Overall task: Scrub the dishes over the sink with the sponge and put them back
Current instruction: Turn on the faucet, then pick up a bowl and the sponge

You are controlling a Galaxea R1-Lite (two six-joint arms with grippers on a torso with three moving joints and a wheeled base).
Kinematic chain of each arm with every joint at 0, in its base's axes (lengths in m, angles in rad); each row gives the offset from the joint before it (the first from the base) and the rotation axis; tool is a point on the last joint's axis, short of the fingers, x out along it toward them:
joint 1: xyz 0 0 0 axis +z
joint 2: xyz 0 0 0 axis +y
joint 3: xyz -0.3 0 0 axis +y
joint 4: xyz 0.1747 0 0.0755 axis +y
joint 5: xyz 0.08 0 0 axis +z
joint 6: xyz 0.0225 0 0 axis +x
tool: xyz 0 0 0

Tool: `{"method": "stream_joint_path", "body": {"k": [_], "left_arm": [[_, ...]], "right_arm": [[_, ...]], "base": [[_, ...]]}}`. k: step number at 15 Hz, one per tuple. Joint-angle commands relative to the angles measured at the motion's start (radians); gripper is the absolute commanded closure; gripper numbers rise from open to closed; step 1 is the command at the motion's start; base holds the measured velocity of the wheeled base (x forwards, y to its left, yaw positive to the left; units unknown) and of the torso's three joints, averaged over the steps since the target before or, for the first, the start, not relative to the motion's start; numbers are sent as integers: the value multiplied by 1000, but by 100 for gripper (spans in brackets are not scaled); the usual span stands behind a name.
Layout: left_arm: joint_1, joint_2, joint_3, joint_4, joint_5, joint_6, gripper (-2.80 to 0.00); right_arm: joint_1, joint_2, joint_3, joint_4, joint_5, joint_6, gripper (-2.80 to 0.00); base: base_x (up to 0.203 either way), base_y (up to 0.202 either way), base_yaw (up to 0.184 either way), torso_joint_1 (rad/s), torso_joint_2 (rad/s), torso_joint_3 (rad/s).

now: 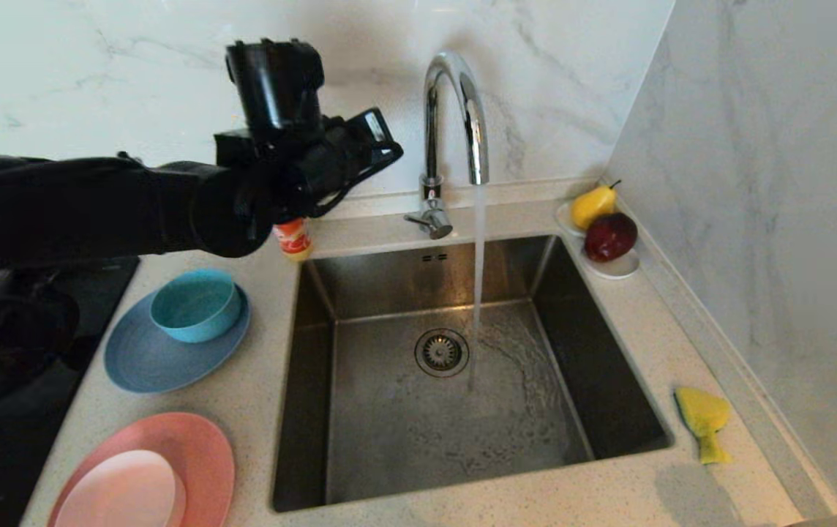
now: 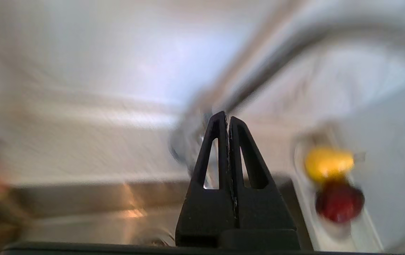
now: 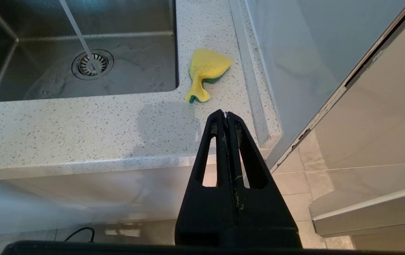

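The steel sink (image 1: 404, 282) lies in the middle of the counter, and its chrome tap (image 1: 455, 110) runs water onto the floor beside the drain (image 1: 441, 352). On the counter left of it, a teal bowl (image 1: 195, 304) sits on a grey-blue plate (image 1: 148, 359). Nearer me, a small pale pink dish (image 1: 126, 490) rests on a salmon-pink plate (image 1: 203, 446). The yellow sponge (image 1: 704, 421) (image 3: 206, 69) lies on the counter right of the sink. My left gripper (image 1: 388, 143) (image 2: 228, 117) is shut and empty, raised left of the tap. My right gripper (image 3: 225, 114) is shut and empty, off the counter's front edge near the sponge.
A white dish (image 1: 612, 267) with a pear (image 1: 592, 205) and a red apple (image 1: 610, 236) stands at the sink's far right corner. An orange bottle (image 1: 293, 240) stands behind the sink's left corner. A black cooktop (image 1: 104, 285) lies far left. A marble wall (image 1: 770, 219) closes the right side.
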Motion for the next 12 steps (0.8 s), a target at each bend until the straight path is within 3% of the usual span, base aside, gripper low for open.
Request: {"method": "stream_joint_path", "body": {"k": [1, 5, 10, 12], "left_arm": [[-3, -181, 68, -10, 70, 69, 0], [-2, -462, 238, -8, 132, 155, 0], [5, -874, 687, -21, 224, 263, 0], [53, -1033, 882, -29, 258, 284, 0]], "right_arm": [[0, 1, 0, -1, 0, 0, 0], [0, 1, 0, -1, 0, 0, 0], [0, 1, 0, -1, 0, 0, 0], [0, 1, 0, -1, 0, 0, 0]], "base": [[0, 0, 0, 0, 0, 0], [0, 0, 0, 0, 0, 0], [0, 0, 0, 0, 0, 0], [0, 0, 0, 0, 0, 0]]}}
